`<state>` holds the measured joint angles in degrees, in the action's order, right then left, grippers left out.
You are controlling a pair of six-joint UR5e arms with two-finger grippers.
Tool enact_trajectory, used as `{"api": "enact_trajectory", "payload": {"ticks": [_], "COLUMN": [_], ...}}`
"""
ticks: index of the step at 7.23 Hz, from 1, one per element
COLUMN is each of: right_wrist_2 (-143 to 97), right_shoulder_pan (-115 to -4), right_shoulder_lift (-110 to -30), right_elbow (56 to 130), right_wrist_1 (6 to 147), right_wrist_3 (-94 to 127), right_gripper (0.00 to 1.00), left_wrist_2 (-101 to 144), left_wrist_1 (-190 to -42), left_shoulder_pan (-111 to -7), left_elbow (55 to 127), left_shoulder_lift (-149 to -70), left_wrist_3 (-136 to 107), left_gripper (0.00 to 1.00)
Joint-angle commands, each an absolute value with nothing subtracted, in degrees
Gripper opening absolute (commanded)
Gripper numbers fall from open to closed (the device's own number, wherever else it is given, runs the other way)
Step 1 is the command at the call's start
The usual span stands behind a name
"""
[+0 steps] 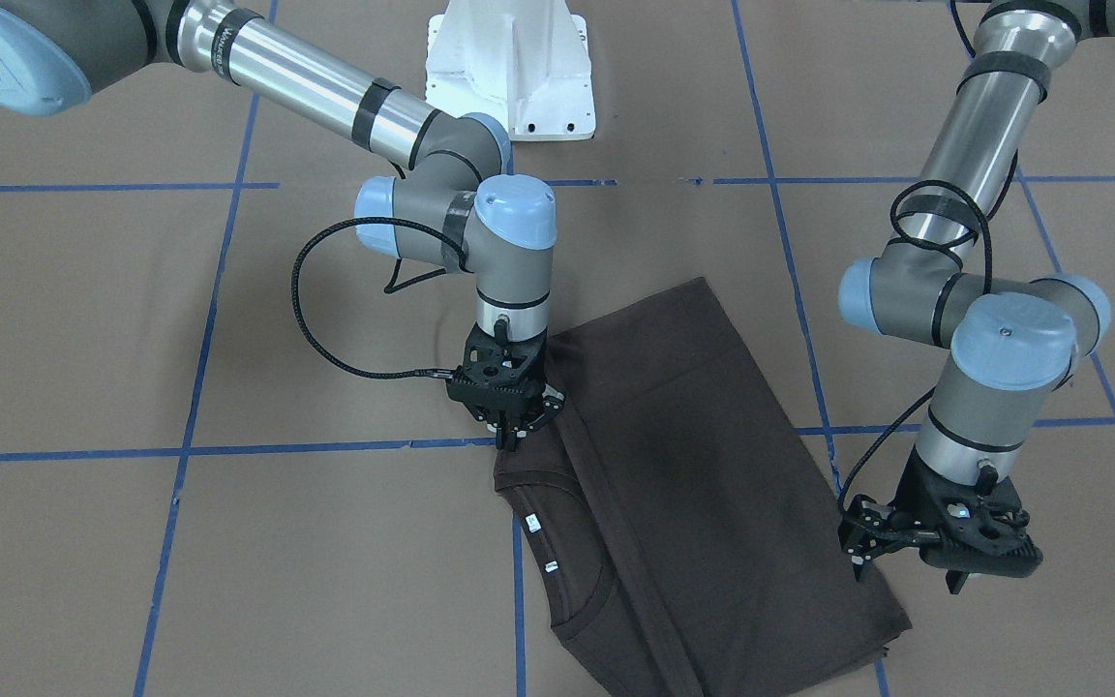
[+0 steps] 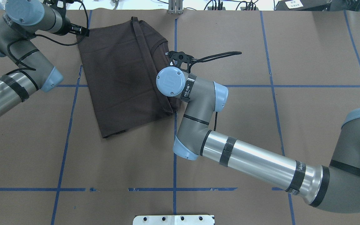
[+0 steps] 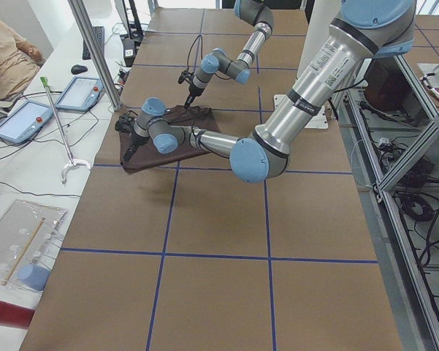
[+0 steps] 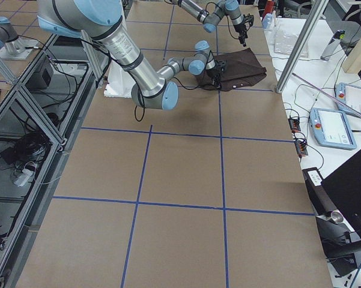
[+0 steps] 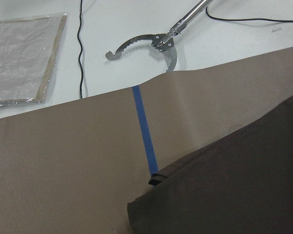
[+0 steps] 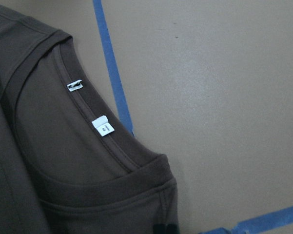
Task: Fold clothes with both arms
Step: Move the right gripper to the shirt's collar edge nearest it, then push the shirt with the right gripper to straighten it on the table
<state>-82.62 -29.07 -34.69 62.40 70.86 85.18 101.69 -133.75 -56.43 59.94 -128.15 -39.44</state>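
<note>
Collar (image 6: 122, 157) of soft, light, limp tee (image 1: 693, 465) sits by R gripper (image 1: 511, 440), seemingly pinched on shoulder edge; L gripper (image 1: 906, 576) above far corner, open and empty; tee folded lengthwise on table (image 1: 325, 581); grab corners.

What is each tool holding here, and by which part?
The right tool appears pinched on the T-shirt at its shoulder edge beside the collar. The left tool is at the shirt's side edge; it is open and holds nothing.
</note>
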Motion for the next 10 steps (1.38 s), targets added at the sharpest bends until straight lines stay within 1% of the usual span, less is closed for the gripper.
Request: {"api": "enact_trajectory", "payload": {"ticks": [1, 3, 4, 5, 7, 8, 9, 10], "right_wrist_2": [-82.62, -82.97, -83.06, -83.06, -80.44, -78.16, -75.44, -73.58], "right_shoulder_pan": [-29.00, -29.00, -29.00, -28.57, -22.53, -19.45, -16.47, -14.43], "right_shoulder_lift": [-34.72, -34.54, -36.19, -41.52, -57.31, -64.09, -69.73, -72.31], "right_elbow": [62.40, 63.53, 68.59, 77.26, 97.37, 104.78, 108.86, 109.77], "right_wrist_1": [70.93, 73.37, 77.13, 79.78, 82.52, 82.53, 82.53, 82.44], "right_wrist_3": [85.08, 84.64, 84.64, 84.73, 84.90, 85.16, 85.51, 85.60], "right_gripper": [0.00, 0.00, 0.00, 0.00, 0.00, 0.00, 0.00, 0.00], "left_wrist_2": [101.69, 101.69, 101.69, 101.69, 101.69, 101.69, 101.69, 101.69], "left_wrist_1": [-133.77, -133.77, -133.77, -133.77, -133.77, -133.68, -133.68, -133.68], "left_shoulder_pan": [-56.43, -56.43, -56.43, -56.34, -56.34, -56.34, -56.25, -56.25], "left_elbow": [59.94, 59.94, 60.38, 60.64, 60.73, 61.17, 61.52, 61.44], "left_shoulder_lift": [-128.14, -128.14, -128.14, -128.14, -128.23, -128.23, -128.23, -128.23], "left_wrist_3": [-39.46, -39.46, -39.64, -39.64, -39.64, -39.64, -39.64, -39.73], "left_gripper": [1.00, 1.00, 1.00, 1.00, 1.00, 1.00, 1.00, 1.00]}}
